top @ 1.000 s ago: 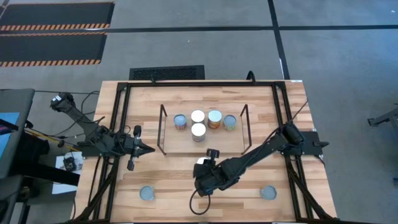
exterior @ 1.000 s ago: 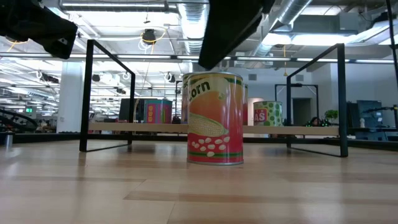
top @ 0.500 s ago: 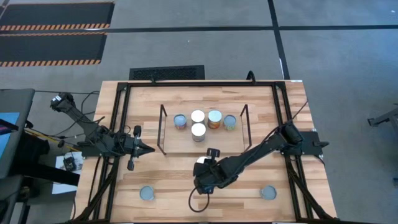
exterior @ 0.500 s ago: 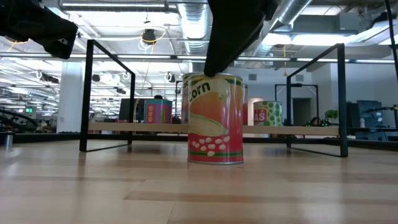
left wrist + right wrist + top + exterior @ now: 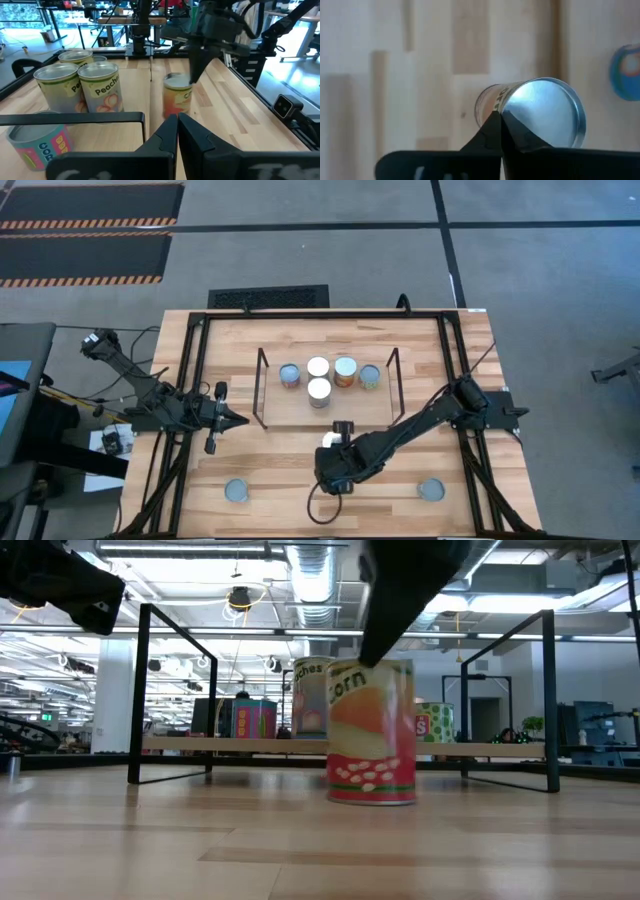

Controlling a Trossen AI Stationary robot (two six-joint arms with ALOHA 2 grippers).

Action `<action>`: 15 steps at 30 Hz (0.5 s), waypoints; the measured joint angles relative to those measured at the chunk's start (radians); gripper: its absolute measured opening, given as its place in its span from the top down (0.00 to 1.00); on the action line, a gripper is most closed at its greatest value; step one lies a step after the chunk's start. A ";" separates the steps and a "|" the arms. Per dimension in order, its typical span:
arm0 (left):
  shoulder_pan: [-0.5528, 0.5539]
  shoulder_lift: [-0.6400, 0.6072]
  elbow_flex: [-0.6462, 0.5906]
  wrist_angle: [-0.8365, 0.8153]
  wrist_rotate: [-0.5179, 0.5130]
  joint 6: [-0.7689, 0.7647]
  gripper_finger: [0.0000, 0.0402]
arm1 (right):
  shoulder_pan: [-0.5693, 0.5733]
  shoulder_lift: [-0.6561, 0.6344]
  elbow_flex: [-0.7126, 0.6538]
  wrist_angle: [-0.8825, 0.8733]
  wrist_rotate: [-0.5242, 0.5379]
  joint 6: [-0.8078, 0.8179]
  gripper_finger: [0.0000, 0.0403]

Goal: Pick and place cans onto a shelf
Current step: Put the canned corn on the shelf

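Right gripper (image 5: 334, 465), jaws pinched together and holding nothing, had nudged the corn can (image 5: 371, 732) rightward on the counter (image 5: 280, 470) just near of the shelf (image 5: 290, 412), so no grab yet.

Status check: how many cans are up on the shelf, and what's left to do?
Done: five cans stand on the shelf. In hand: the right gripper is at the top of the corn can, which stands on the table before the shelf; jaws look shut, so no grasp yet. Left: that can and two more, one front left, one front right. The left gripper waits beside the shelf.
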 joint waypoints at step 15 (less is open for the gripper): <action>0.000 0.000 0.000 0.000 0.000 0.005 1.00 | -0.019 -0.193 0.000 -0.195 0.140 -0.086 0.98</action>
